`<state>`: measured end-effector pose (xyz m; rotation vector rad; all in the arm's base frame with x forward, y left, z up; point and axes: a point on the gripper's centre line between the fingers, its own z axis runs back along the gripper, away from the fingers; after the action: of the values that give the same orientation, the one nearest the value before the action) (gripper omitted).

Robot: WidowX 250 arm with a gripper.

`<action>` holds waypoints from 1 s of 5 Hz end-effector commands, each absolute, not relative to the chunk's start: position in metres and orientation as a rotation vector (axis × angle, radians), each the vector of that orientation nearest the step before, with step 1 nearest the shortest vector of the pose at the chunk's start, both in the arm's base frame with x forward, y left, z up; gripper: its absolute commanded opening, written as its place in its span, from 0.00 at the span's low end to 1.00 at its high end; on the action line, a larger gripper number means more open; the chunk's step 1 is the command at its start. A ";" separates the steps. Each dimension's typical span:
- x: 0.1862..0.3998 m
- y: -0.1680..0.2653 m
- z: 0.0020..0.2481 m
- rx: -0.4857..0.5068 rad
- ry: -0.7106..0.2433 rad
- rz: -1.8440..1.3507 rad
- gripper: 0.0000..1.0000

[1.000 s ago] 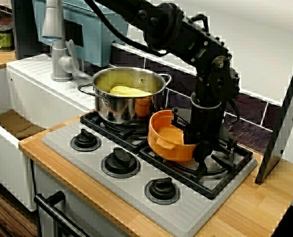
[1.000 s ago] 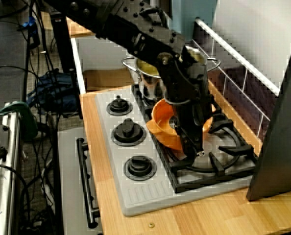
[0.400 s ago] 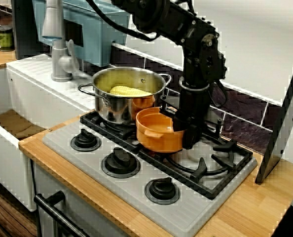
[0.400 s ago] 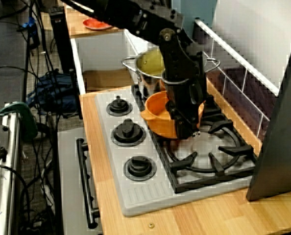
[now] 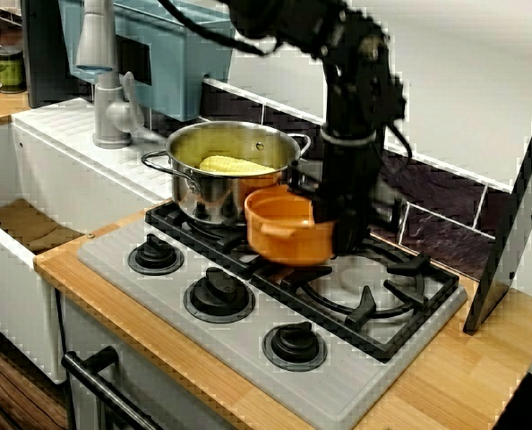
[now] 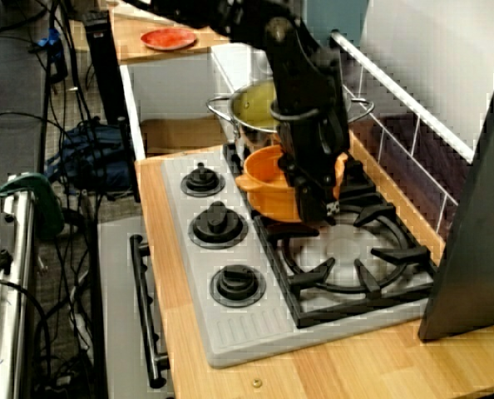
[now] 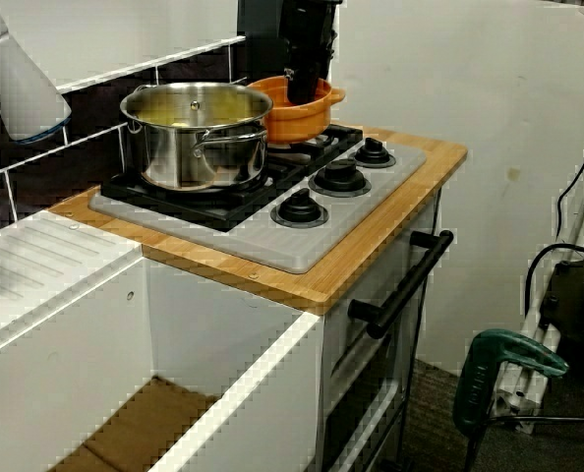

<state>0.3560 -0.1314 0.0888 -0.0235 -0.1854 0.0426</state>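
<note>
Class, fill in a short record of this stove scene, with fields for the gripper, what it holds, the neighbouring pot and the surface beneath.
Gripper: the gripper is shut on the rim of the orange bowl
Bowl: upright, seemingly held just above the black grate
Neighbour: steel pot close beside the bowl, contact unclear; corn cob inside
Hob front: three black knobs
Further off: faucet; red plate on the far counter

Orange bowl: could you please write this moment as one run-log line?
tool: shut on bowl rim | bowl: orange, upright, beside pot | pot: steel, corn inside | under bowl: grate
</note>
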 end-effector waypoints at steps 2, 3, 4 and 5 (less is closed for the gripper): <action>0.352 -0.137 0.132 -0.094 -0.276 0.035 0.00; 0.352 -0.138 0.136 -0.101 -0.279 0.038 0.00; 0.351 -0.140 0.143 -0.112 -0.281 0.039 0.00; 0.350 -0.140 0.152 -0.125 -0.286 0.043 0.00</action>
<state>0.3485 -0.1402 0.1212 -0.0864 -0.1983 0.0449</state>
